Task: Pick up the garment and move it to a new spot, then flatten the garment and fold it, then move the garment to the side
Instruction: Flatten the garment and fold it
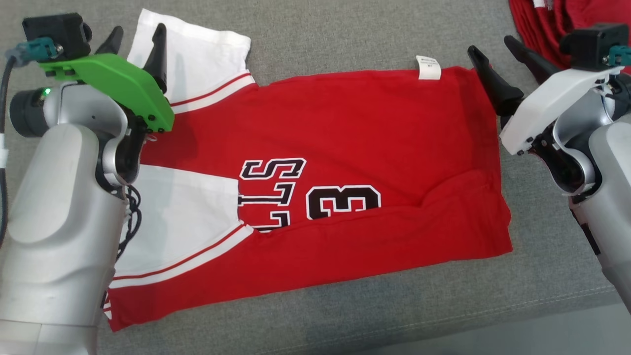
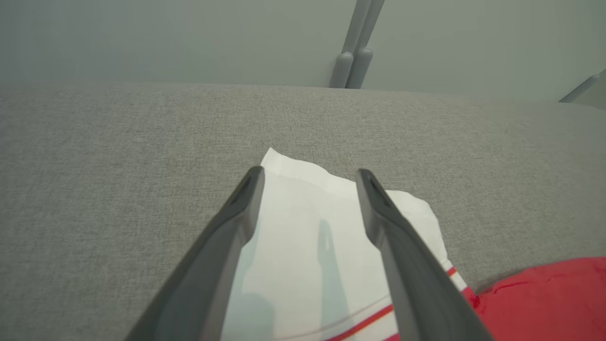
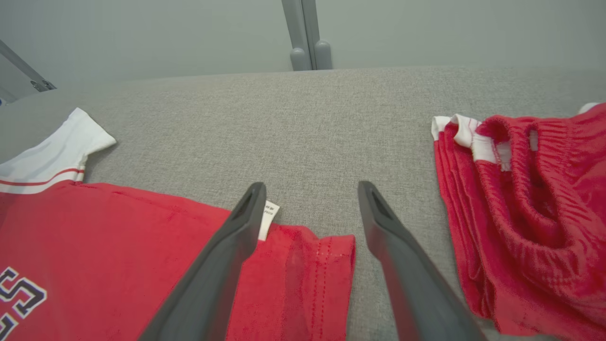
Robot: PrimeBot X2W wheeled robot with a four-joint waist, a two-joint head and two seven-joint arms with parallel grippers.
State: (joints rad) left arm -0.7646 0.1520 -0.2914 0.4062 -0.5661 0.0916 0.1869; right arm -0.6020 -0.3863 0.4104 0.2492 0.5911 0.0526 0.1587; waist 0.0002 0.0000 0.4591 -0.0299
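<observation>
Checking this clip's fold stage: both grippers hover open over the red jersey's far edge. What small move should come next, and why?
Probably lower both grippers and pinch the far edge. The jersey lies spread out. The left gripper stands open over the white sleeve, and the right gripper stands open over the far hem corner. Neither seems to touch cloth yet.

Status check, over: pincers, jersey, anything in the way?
Left pincer open above white sleeve. Right pincer open at hem corner. Red-and-white fabric jersey flat, unheld. Second red garment bunched beside, apart.
</observation>
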